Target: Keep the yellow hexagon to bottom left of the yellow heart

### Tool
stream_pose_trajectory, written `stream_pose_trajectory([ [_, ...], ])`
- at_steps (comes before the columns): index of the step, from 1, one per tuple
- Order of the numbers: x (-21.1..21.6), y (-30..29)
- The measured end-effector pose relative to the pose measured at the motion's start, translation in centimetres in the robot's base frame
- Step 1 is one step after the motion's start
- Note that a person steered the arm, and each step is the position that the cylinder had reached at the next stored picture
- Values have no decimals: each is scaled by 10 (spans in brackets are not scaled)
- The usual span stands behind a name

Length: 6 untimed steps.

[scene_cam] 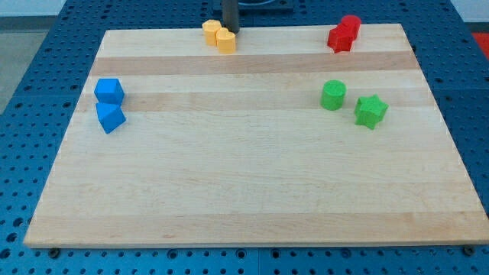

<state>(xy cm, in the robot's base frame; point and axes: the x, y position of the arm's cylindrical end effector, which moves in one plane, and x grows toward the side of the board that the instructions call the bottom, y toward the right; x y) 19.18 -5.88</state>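
Observation:
Two yellow blocks touch each other at the board's top edge. The left one [212, 31] looks like the yellow hexagon. The right one [226, 40], slightly lower in the view, looks like the yellow heart, though the shapes are small and hard to make out. The dark rod comes down from the view's top. My tip [231, 33] is right behind the heart's upper right side, touching or nearly touching it.
Two red blocks [344, 33] sit together at the top right. A green cylinder [333, 95] and a green star [370, 111] lie at the right. A blue cube [109, 91] and another blue block [111, 118] lie at the left of the wooden board [244, 191].

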Motion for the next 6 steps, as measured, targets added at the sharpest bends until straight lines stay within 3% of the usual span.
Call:
stream_pose_trajectory([
  [2, 0, -89],
  [3, 2, -111],
  [4, 2, -96],
  [5, 30, -80],
  [6, 85, -154],
])
